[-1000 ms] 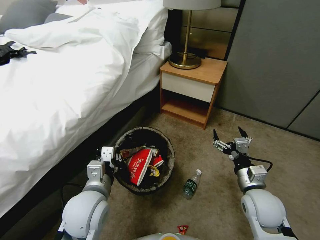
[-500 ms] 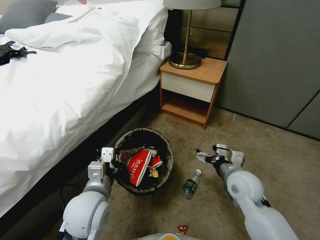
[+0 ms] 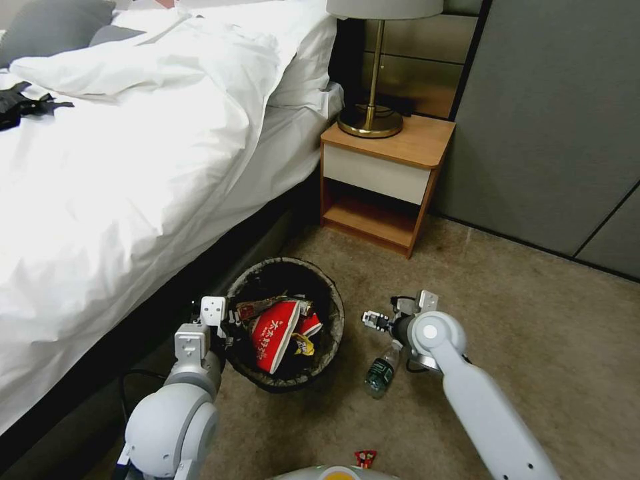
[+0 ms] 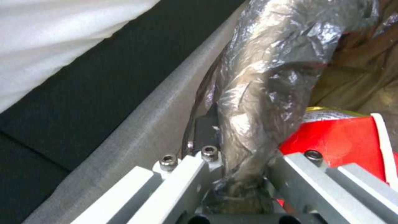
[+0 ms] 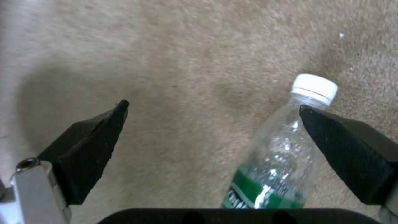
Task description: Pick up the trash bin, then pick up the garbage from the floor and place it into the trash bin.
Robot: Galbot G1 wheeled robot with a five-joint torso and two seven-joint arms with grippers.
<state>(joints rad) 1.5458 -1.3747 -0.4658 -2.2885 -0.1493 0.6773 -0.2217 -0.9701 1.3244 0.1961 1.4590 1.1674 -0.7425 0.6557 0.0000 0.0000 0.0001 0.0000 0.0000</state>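
Trash bin [image 3: 331, 319] sat beside the bed, left gripper [image 4: 238, 174] clamped on its bagged rim; right gripper [image 5: 215, 130], fingers apart, hung over the floor bottle [image 5: 286, 149] (seemingly off-centre), needing centring before closing.

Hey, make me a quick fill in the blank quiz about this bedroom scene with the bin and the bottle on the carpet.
1. The left pincer grips the trash bin by its ____.
2. The right pincer hangs open above a plastic ____.
3. The bottle lies on the ____.
4. The lamp stands on the ____.

Missing words: rim; bottle; carpet; nightstand
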